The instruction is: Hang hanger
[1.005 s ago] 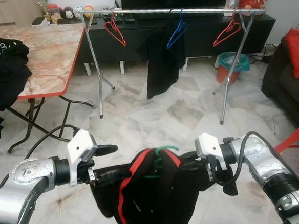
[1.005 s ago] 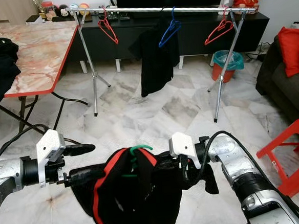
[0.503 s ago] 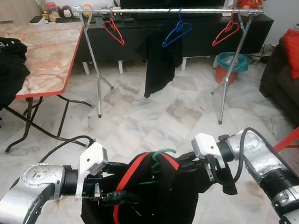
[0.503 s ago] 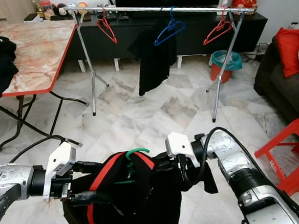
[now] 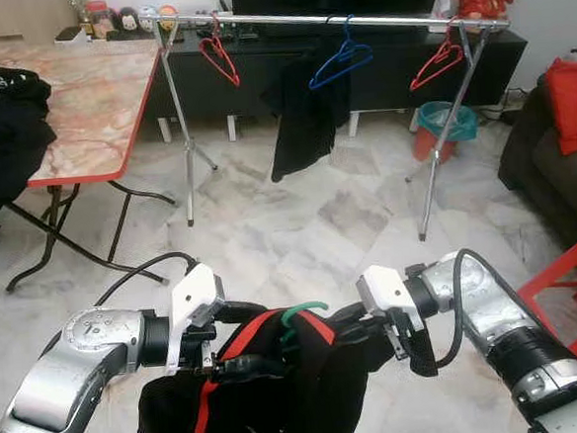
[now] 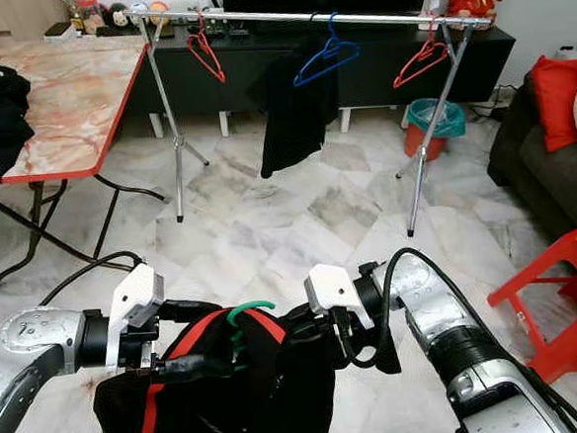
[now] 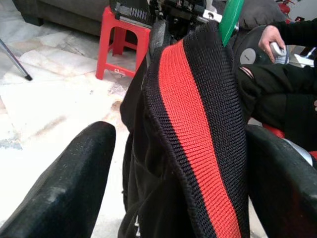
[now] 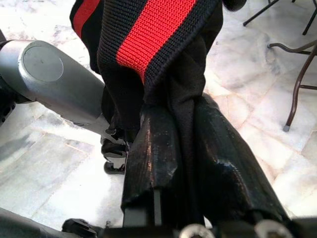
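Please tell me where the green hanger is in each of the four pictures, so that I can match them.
Left eye view: the green hanger curves up low in the middle, between both arms.
Right eye view: low, left of middle.
Left wrist view: a green bar at the top edge.
Right wrist view: I cannot make it out.
Shared landmark: the garment's red stripe.

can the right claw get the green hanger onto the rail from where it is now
Probably not yet. The right claw is shut on the black garment carrying the green hanger, low in front of the robot, while the rail stands well across bare marble floor. Nothing blocks the path; it looks simply too far.
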Robot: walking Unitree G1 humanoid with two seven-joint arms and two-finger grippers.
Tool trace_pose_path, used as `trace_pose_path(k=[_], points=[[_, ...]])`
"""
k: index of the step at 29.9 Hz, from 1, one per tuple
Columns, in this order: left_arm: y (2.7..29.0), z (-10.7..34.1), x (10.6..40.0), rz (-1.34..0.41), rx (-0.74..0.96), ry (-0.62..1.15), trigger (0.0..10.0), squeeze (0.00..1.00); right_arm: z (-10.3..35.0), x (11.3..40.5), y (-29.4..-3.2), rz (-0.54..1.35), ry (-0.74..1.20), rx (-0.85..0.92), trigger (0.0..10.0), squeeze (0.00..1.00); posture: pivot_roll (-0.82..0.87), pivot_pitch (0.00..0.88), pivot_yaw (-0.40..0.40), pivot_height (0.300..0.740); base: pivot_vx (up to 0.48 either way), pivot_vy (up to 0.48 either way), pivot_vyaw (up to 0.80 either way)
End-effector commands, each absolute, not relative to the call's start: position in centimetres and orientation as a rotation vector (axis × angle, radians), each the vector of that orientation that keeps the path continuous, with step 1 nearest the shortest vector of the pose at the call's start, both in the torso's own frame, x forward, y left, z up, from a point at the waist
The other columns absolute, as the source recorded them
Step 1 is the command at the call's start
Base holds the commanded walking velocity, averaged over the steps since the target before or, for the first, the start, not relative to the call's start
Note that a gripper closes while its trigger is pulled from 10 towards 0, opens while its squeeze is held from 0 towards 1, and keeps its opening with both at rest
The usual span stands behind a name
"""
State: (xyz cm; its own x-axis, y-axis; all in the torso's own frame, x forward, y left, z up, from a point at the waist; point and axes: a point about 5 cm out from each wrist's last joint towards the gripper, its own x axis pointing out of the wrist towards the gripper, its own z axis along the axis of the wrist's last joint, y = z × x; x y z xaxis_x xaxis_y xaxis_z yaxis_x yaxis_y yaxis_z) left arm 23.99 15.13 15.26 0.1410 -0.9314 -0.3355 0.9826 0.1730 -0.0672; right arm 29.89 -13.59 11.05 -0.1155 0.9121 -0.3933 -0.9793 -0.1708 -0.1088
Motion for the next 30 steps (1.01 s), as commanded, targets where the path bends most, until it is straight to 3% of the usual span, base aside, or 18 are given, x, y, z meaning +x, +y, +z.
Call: trace_pose_path(k=[1, 9, 10, 11, 12, 13, 15, 16, 30], points=[[14.9, 15.2, 23.8, -1.416, 0.209, 0.351, 10.0, 0.0, 12.2, 30.3, -13.2, 1.7, 0.149, -0.447, 10.0, 0.0, 0.06, 0.0, -0.08, 0.74, 0.0, 0.0, 0.0], [14.2, 14.3, 23.5, -1.438, 0.224, 0.383, 10.0, 0.0, 12.9, 31.0, -12.4, 1.676, 0.108, -0.456, 10.0, 0.0, 0.06, 0.0, -0.08, 0.74, 0.0, 0.0, 0.0], [14.1, 14.4, 23.6, -1.434, 0.219, 0.379, 9.0, 0.0, 13.0, 31.0, -12.2, 1.679, 0.103, -0.456, 10.0, 0.0, 0.06, 0.0, -0.08, 0.74, 0.0, 0.0, 0.0], [14.0, 14.4, 23.7, -1.432, 0.217, 0.377, 8.8, 0.0, 13.1, 31.0, -12.1, 1.681, 0.1, -0.457, 10.0, 0.0, 0.06, 0.0, -0.08, 0.74, 0.0, 0.0, 0.0], [13.9, 14.4, 23.8, -1.425, 0.215, 0.376, 3.2, 0.0, 13.1, 31.0, -11.9, 1.686, 0.095, -0.457, 10.0, 0.0, 0.06, 0.0, -0.08, 0.74, 0.0, 0.0, 0.0], [13.8, 14.3, 23.9, -1.415, 0.216, 0.376, 2.0, 0.0, 13.2, 31.0, -11.7, 1.691, 0.089, -0.456, 10.0, 0.0, 0.06, 0.0, -0.08, 0.74, 0.0, 0.0, 0.0], [13.9, 14.3, 24.0, -1.412, 0.216, 0.376, 2.0, 0.0, 13.2, 31.0, -11.7, 1.691, 0.088, -0.457, 10.0, 0.0, 0.06, 0.0, -0.079, 0.74, 0.0, 0.0, 0.0], [13.9, 14.3, 24.1, -1.403, 0.219, 0.375, 0.0, 0.0, 13.3, 31.1, -11.6, 1.69, 0.083, -0.455, 10.0, 0.0, 0.06, 0.0, -0.079, 0.74, 0.0, 0.0, 0.0], [13.8, 14.2, 24.1, -1.404, 0.219, 0.379, 0.0, 0.0, 13.3, 31.0, -11.5, 1.695, 0.075, -0.45, 10.0, 0.0, 0.06, 0.0, -0.076, 0.74, 0.0, 0.0, 0.0]])
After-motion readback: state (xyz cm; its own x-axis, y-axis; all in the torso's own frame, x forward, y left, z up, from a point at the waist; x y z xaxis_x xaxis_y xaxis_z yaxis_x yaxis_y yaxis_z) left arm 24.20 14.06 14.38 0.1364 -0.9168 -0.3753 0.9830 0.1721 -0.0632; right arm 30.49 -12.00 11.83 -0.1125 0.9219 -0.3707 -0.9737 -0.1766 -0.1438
